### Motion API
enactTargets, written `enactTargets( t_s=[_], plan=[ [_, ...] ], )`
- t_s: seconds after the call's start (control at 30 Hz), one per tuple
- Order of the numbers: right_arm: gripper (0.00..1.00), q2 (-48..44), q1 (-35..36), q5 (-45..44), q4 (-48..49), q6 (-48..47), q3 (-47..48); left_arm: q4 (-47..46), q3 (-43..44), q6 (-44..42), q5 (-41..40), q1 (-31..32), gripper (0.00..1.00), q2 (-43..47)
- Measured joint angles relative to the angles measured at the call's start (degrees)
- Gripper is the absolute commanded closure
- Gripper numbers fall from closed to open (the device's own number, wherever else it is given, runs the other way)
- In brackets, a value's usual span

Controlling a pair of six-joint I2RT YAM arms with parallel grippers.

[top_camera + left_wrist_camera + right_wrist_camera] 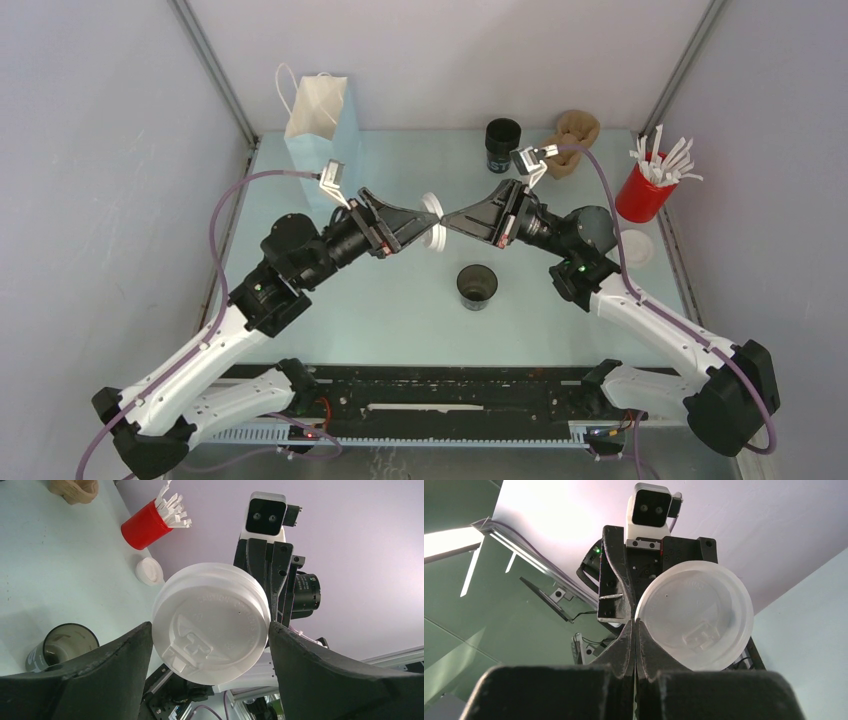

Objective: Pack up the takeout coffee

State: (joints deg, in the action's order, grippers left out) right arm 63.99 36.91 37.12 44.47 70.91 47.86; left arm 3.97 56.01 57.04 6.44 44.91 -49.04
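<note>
The white domed plastic lid [433,218] hangs in mid-air over the table's middle, apparently for a pass between arms. The right gripper [635,630], fully closed, pinches its rim. The left gripper [210,630] brackets it with jaws spread wide, and I cannot tell whether they press it. Both arms reach inward, wrists level, fingertips nose to nose. An open black disposable cup [477,286] stands just nearer, lidless, so the takeout coffee looks unassembled. A light blue paper bag [318,120] stands far left.
</note>
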Motion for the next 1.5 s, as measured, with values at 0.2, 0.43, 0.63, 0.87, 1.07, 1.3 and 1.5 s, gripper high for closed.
enactTargets(
  t_s=[0.2,0.43,0.63,0.87,1.07,1.3,1.5],
  plan=[
    [0.80,-0.61,0.00,-0.98,-1.97,-1.46,0.24,0.44,0.00,-0.17,-0.57,-0.17,0.19,0.07],
    [0.57,-5.01,-1.57,-2.82,-16.26,-8.09,0.31,3.63,0.00,-2.69,-1.81,-0.13,0.26,-0.11],
    [0.35,-13.33,-11.04,-6.88,-39.58,-21.27,1.20,12.41,4.79,-9.55,-5.27,1.70,0.28,-6.36],
    [0.32,-20.63,-22.40,-23.32,-67.25,-43.10,3.41,25.55,20.94,-21.59,-11.63,9.22,0.34,-25.92],
    [0.21,-23.04,-29.46,-26.99,-74.27,-49.42,-1.42,34.93,32.70,-28.65,-16.06,13.25,0.34,-45.22],
    [0.14,-23.04,-34.82,-23.02,-75.36,-51.08,-2.84,40.81,33.83,-31.74,-17.64,15.13,0.34,-52.72],
    [0.14,-23.06,-35.08,-19.41,-74.64,-51.34,-2.95,41.86,35.34,-33.29,-19.43,15.06,0.33,-54.73]
  ],
)
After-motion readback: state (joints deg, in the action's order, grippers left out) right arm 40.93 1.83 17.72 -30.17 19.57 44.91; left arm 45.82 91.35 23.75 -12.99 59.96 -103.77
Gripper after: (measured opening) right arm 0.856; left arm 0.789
